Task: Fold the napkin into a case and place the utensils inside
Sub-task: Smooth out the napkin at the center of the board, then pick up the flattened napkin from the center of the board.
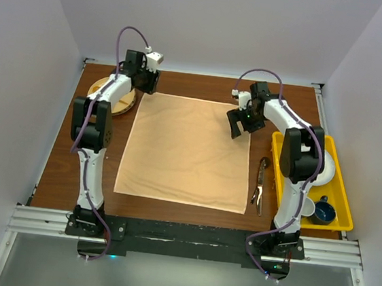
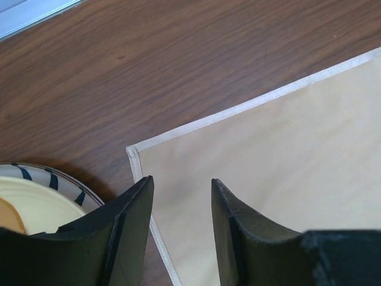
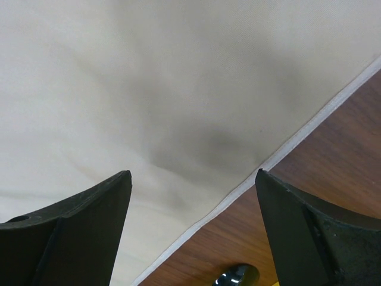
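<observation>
The peach-orange napkin (image 1: pixel 187 149) lies spread flat in the middle of the table, unfolded. My left gripper (image 1: pixel 146 83) hangs open over its far left corner (image 2: pixel 134 149), empty. My right gripper (image 1: pixel 239 126) hangs open over its right edge near the far right corner, its jaws wide apart either side of the hem (image 3: pixel 280 155), empty. The dark utensils (image 1: pixel 260 184) lie on the wood just right of the napkin; the tip of one shows in the right wrist view (image 3: pixel 237 276). No folded case shows.
A round plate (image 1: pixel 117 98) with a dark-striped rim (image 2: pixel 53 179) sits at the far left, beside the napkin corner. A yellow tray (image 1: pixel 341 200) with a white bowl and a blue cup stands at the right edge.
</observation>
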`<move>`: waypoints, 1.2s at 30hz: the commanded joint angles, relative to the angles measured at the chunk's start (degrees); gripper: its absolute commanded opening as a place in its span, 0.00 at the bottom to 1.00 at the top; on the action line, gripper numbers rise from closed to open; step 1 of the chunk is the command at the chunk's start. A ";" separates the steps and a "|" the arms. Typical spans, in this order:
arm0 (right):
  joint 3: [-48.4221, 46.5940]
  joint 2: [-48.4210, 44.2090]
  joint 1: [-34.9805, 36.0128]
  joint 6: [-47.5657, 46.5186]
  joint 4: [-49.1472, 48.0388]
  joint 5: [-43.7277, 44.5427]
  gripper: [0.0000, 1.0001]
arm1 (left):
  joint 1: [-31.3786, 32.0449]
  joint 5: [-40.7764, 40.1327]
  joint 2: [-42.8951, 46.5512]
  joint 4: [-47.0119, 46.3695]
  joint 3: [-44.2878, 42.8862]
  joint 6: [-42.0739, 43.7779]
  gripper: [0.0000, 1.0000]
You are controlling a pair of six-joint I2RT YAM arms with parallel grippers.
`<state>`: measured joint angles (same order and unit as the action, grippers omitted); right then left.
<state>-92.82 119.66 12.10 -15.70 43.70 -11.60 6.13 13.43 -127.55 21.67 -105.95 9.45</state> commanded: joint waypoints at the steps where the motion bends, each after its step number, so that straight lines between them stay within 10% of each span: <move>1: -4.65 -5.92 -0.84 6.64 -4.05 -1.76 0.89 | -0.77 -2.70 -2.44 -3.92 -4.43 -0.31 0.45; 36: -24.43 17.28 -5.59 19.13 -18.04 10.45 0.46 | -3.23 -2.71 -11.67 -4.71 -11.56 0.48 0.36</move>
<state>-113.84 136.20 6.76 1.98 27.75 -2.46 3.60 9.69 -138.78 18.13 -114.32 9.61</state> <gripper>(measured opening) 0.478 0.361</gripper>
